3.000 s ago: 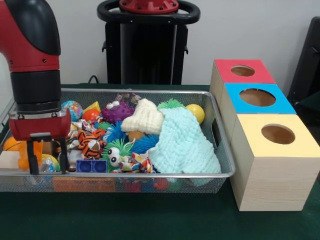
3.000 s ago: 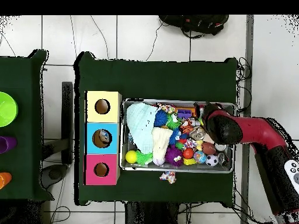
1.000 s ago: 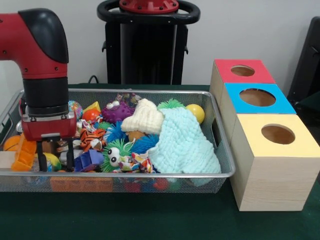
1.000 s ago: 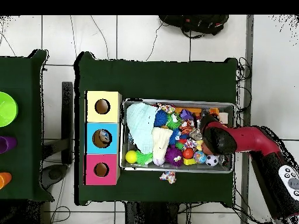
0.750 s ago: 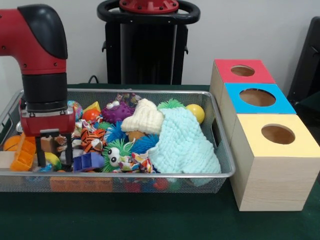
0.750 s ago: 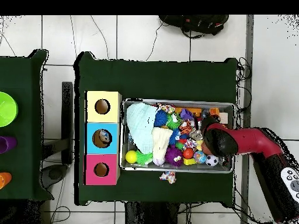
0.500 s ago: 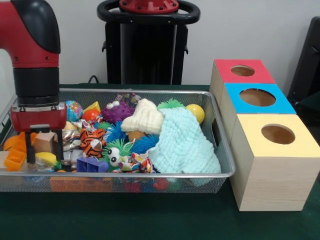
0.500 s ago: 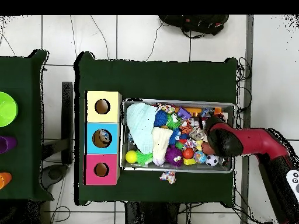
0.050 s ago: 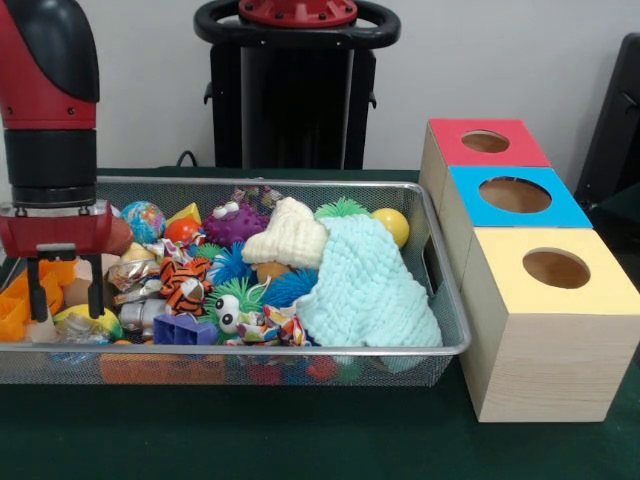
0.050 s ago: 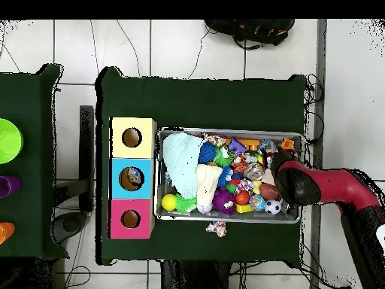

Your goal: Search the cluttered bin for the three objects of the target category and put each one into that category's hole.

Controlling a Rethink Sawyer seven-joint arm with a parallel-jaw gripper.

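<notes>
Three wooden boxes stand in a row just beside the wire bin [image 9: 440,348] on the green tabletop [image 9: 300,440], and we take that bin as our landmark: the yellow-topped box [image 9: 552,268] nearest the camera in the front view, the blue-topped box [image 9: 515,194] behind it, the red-topped box [image 9: 486,141] farthest, each with a round hole in its lid. Inside the bin, at the end next to the boxes, a pale blue knitted cloth [image 9: 365,285] lies heaped, with a cream knitted piece [image 9: 288,236] against it and a yellow ball [image 9: 392,224] by the bin's far rim. Toward the middle we see a purple spiky toy [image 9: 235,222], a tiger-striped toy [image 9: 182,285], a green fuzzy toy with big eyes [image 9: 233,305] and a blue block [image 9: 184,330] close to the near wall. At the bin's end away from the boxes, the pincer [image 9: 66,288] hangs from the red and black arm [image 9: 48,90] with its two black fingers [image 9: 95,287] spread apart and nothing between them; a tan wooden block [image 9: 72,291] lies behind them. An orange plastic piece [image 9: 14,308] lies just beside it, against the bin's end wall. From overhead, a small patterned toy [image 10: 216,228] lies on the tabletop just outside the bin's long wall.
</notes>
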